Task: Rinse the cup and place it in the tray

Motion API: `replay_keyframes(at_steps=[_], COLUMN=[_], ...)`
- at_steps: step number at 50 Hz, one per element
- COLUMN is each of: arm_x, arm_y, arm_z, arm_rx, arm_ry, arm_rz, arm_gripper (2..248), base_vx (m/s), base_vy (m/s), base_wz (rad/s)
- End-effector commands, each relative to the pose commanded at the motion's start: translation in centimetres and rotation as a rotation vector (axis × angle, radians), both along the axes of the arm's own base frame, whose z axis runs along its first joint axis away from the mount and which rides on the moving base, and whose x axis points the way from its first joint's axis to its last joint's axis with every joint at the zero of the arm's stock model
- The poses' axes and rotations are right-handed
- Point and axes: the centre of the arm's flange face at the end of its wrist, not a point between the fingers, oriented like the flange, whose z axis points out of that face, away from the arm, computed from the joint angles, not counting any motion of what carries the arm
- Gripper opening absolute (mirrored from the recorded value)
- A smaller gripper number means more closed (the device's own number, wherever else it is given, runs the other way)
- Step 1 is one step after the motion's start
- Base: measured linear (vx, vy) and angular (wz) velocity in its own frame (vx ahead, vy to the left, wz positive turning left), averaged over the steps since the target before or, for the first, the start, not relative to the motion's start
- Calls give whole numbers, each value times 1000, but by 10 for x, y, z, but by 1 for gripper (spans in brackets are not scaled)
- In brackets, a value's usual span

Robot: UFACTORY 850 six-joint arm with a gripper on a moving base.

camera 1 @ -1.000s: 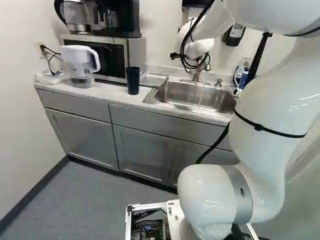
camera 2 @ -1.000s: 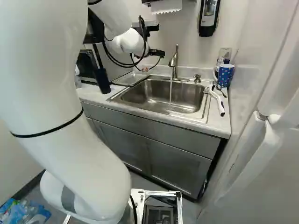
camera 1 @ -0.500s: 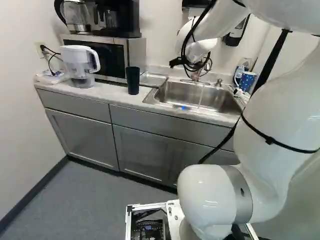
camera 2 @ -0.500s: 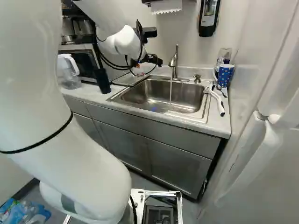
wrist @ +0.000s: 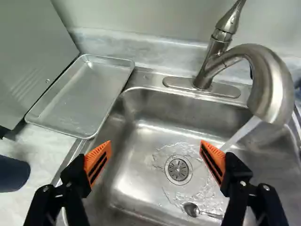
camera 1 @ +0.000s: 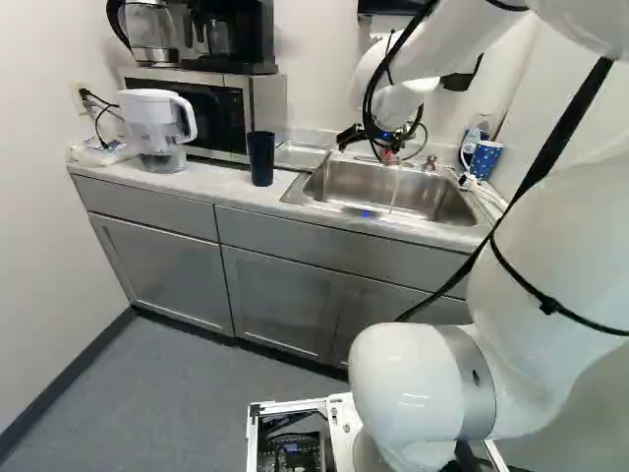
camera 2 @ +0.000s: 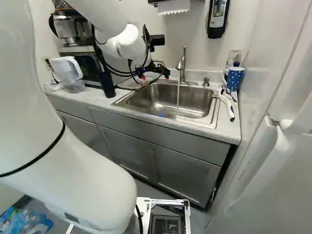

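My gripper [camera 2: 154, 77] hangs over the sink's tray side in the right base view. The wrist view shows the gripper [wrist: 155, 159] open, nothing between its orange pads, the sink basin beneath. A dark, tall cup [camera 1: 260, 158] stands upright on the counter between microwave and sink; part of it [wrist: 13, 173] shows outside one finger in the wrist view. The shallow metal tray [wrist: 82, 96] lies beside the sink [wrist: 141, 136], against the wall. Water runs from the faucet [wrist: 273, 89] into the basin. A blue dotted mug [camera 2: 235, 78] stands in the counter's far right corner.
A spoon [wrist: 192, 209] lies in the basin. A white-handled brush [camera 2: 227, 106] lies right of the sink. Microwave [camera 1: 211, 110] and water pitcher [camera 1: 157, 128] stand at the left of the left base view. A soap dispenser [camera 2: 218, 17] hangs on the wall.
The gripper has come down toward the sink, staying open. My arm's upper links have swung rightward in the left base view, leftward in the right one. Cup and tray have not moved.
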Motion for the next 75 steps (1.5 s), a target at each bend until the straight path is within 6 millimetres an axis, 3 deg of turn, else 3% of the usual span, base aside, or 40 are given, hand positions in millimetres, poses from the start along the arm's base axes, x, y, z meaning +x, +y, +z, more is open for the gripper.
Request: replay_keyframes(at_steps=[39,75], arm_x=[-44,-44], arm_y=[-51,-51], arm_z=[-2,-2], arm_rx=[-2,-2], arm_ry=[-7,-7], arm_rz=[-132,-133], arm_gripper=[247,247], base_vx=[0,0], base_vy=[0,0], base_wz=[0,0])
